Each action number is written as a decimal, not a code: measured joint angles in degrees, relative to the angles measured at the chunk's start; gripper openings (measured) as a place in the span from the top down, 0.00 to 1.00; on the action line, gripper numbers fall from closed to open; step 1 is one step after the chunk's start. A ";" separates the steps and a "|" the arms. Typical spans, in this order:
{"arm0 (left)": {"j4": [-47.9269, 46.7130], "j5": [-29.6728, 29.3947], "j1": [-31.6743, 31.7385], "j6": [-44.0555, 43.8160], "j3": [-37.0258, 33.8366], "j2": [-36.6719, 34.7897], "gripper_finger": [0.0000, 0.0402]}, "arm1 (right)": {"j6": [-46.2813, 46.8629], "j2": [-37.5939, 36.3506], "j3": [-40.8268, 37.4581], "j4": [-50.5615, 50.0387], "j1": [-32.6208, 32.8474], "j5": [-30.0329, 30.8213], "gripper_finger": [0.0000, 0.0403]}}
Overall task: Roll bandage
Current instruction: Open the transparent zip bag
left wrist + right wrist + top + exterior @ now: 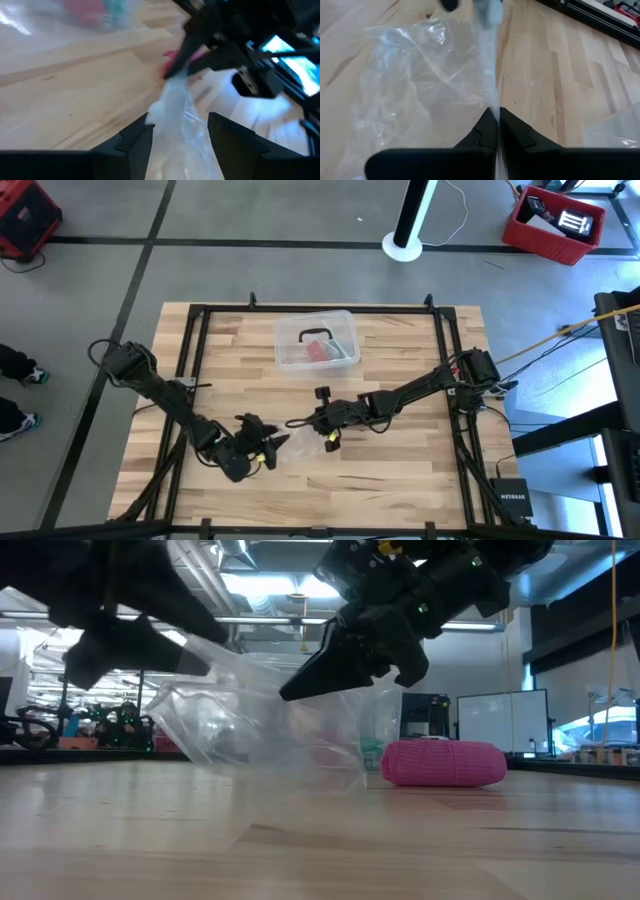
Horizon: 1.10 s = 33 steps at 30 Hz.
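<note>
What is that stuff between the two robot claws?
A crumpled clear plastic wrapper stretches between the open left gripper and the right gripper, which pinches it, as both wrist views show.

Pink bandage (444,762) roll on table

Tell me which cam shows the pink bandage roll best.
Low view: the bandage roll lies whole on the table, side-on. Left wrist view shows a pink sliver behind the right fingers; the high and right wrist views don't show it clearly.

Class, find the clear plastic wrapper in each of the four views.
High view: wrapper between left gripper and right gripper.
Low view: wrapper left of the pink roll.
Left wrist view: wrapper between its open fingers.
Right wrist view: wrapper beyond its shut fingers.
Shared landmark: right gripper pinching it.
</note>
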 joint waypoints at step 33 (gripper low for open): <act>-0.01 0.76 2.62 7.26 0.02 0.02 0.95 | 6.91 0.02 0.04 4.45 -0.02 -1.52 0.93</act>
